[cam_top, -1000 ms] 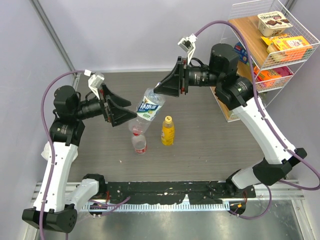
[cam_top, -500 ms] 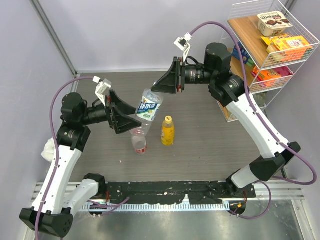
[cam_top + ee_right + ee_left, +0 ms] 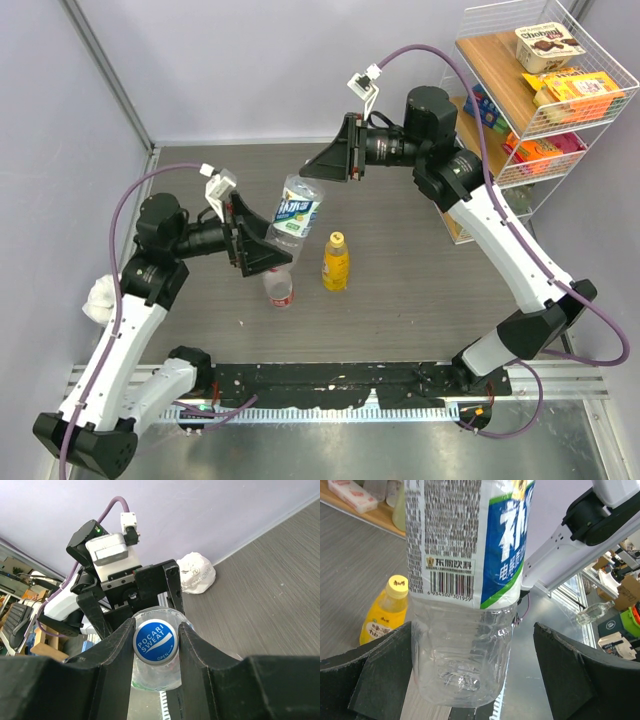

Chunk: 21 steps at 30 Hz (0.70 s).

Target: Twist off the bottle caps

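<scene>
Right pincer (image 3: 308, 177) is clamped on the round blue-and-white plastic screw cap (image 3: 155, 642) of a clear ribbed plastic bottle with a blue-white label (image 3: 296, 210), held tilted in the air over the middle of the grey wood-grain worktop (image 3: 420, 290). Left pincer (image 3: 470, 680) stands wide apart, its black fingers flanking the bottle's base.

Blue-label bottle (image 3: 296, 212) aloft; red bottle (image 3: 281, 290), yellow bottle (image 3: 336, 262) upright

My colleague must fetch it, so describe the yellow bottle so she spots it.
Start at the dark table. Near its middle stand two small bottles; the yellow bottle is the right one, beside the red-label bottle. It alone is opaque yellow, cap included.
</scene>
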Tool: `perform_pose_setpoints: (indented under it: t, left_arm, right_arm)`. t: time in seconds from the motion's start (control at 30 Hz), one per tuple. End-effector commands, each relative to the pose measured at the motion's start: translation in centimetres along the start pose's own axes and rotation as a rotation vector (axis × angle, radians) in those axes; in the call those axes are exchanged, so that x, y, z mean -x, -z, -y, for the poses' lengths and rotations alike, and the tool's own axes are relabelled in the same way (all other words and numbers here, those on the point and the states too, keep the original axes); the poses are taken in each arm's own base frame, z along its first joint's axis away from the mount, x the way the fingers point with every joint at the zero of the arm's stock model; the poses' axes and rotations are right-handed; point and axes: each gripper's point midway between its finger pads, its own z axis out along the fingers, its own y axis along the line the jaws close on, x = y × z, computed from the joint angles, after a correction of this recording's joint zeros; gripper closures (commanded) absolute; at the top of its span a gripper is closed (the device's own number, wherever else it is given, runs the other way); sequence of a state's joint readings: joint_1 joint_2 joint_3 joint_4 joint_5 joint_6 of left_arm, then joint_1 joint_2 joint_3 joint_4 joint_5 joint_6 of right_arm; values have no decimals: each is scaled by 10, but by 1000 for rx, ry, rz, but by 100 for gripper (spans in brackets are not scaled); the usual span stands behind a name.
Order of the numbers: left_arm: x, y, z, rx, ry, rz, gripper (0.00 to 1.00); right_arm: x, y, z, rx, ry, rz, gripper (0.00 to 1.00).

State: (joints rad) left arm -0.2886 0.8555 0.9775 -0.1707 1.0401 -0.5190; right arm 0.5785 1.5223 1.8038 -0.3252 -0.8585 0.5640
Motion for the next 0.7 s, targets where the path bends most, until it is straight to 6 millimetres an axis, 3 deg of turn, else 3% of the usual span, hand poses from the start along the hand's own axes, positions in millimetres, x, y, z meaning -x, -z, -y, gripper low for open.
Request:
perform_pose_setpoints:
  t: [0.0, 0.13, 0.4, 0.47, 0.57, 0.67]
  left_arm:
    - [-15, -5, -7, 36, 5, -52, 2]
    - [-22, -9, -12, 63, 1, -86, 4]
    - [-18, -12, -9, 54, -2, -93, 23]
    - [-14, -12, -6, 48, -12, -88, 20]
    - [-10, -12, -5, 54, -22, -83, 5]
    - [-5, -12, -5, 64, -31, -80, 3]
  right_arm:
    - [18, 1, -6, 12, 34, 65, 98]
    - [17, 1, -5, 7, 33, 66, 98]
    - [13, 2, 0, -4, 32, 59, 98]
    - [11, 1, 2, -5, 26, 50, 98]
    - [7, 1, 4, -2, 22, 35, 98]
    - [5, 1, 4, 3, 27, 24, 98]
